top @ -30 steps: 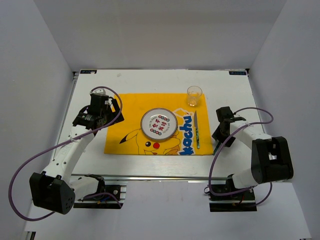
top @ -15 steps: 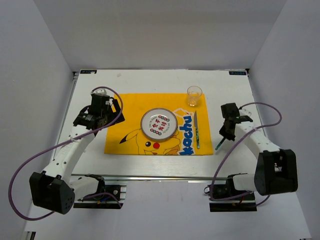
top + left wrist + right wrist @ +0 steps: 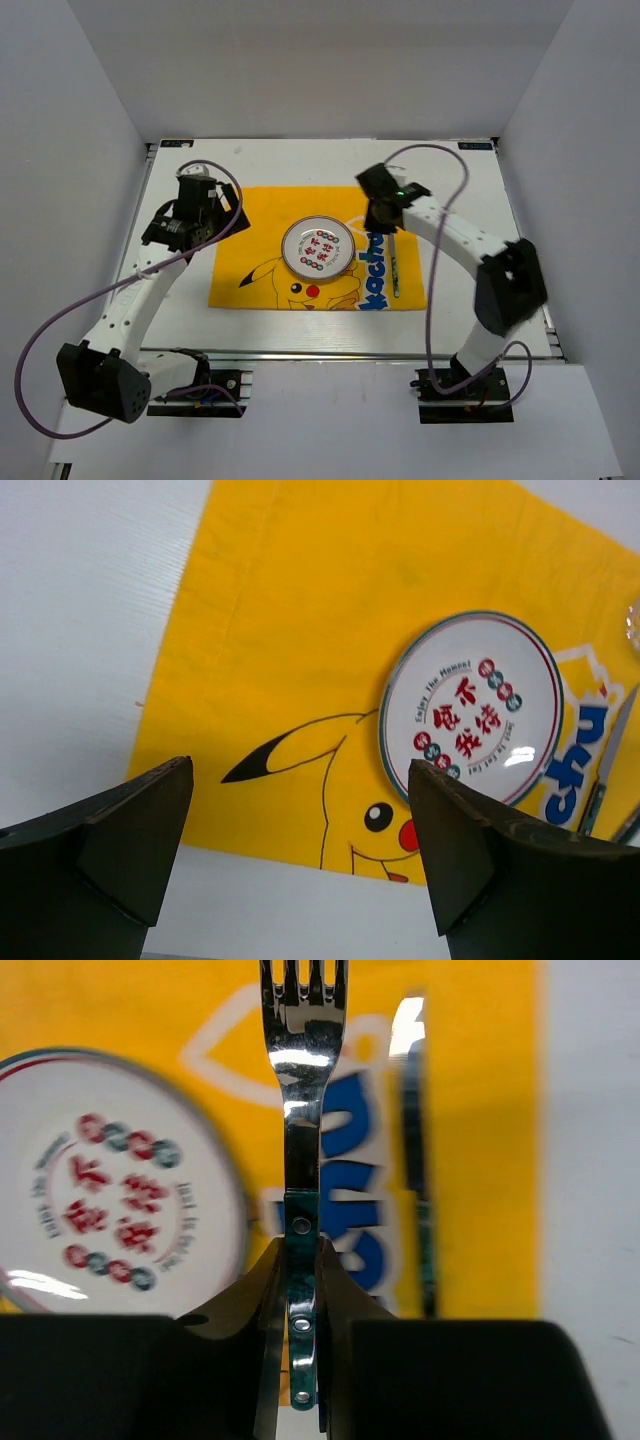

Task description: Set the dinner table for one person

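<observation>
My right gripper (image 3: 300, 1260) is shut on the green handle of a fork (image 3: 303, 1080), tines pointing away from the wrist camera. It hovers over the yellow Pikachu placemat (image 3: 250, 240), between the white patterned plate (image 3: 318, 247) and the knife (image 3: 395, 262). In the top view the right gripper (image 3: 378, 207) is above the mat's upper right part, and the arm hides the glass there. My left gripper (image 3: 300, 820) is open and empty above the mat's left edge (image 3: 192, 215). Plate (image 3: 470, 705) and knife (image 3: 603, 770) also show in the left wrist view.
The white dinner table (image 3: 300, 160) has a metal rail (image 3: 340, 352) along its front edge. White walls enclose it on three sides. Purple cables loop from both arms. A sliver of the glass (image 3: 634, 625) shows at the right edge of the left wrist view.
My right arm has swung from the table's right side up and left over the placemat, carrying the fork, and now covers the glass. The left gripper has shifted slightly.
</observation>
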`<state>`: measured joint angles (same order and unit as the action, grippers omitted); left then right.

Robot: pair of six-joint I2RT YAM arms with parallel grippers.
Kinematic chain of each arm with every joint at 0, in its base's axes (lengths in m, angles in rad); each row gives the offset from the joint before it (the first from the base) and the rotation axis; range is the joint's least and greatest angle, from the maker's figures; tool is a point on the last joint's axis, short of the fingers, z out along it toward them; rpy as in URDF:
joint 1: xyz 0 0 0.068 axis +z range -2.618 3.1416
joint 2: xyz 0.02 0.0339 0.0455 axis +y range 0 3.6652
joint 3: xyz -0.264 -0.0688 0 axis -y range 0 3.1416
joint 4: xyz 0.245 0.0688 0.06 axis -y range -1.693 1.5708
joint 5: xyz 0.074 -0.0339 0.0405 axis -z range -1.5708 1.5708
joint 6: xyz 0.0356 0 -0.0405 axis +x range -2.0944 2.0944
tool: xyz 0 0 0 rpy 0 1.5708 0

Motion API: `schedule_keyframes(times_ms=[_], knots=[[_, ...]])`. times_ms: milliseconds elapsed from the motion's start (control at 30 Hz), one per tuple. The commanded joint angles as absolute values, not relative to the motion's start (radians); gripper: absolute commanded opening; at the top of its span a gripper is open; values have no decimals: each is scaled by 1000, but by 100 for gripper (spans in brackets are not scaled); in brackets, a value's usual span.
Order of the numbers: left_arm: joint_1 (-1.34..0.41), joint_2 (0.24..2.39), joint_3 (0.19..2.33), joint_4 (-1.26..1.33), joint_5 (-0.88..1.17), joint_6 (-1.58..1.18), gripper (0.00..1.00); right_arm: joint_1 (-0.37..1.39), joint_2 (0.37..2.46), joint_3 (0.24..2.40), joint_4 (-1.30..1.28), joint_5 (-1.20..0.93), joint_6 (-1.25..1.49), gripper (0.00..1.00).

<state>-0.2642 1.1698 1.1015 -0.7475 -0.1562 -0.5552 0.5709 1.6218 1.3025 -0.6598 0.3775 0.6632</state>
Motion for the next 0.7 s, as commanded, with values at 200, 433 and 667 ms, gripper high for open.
schedule_keyframes(times_ms=[200, 433, 667], knots=[[-253, 1198, 1278, -1075, -646, -868, 98, 903, 2164, 2050, -759, 290, 755, 0], [-244, 1111, 1244, -1055, -719, -847, 98, 989, 2371, 2224, -656, 210, 854, 0], [-244, 1045, 1140, -991, -730, -788, 98, 1019, 2508, 2316, -624, 186, 919, 0]])
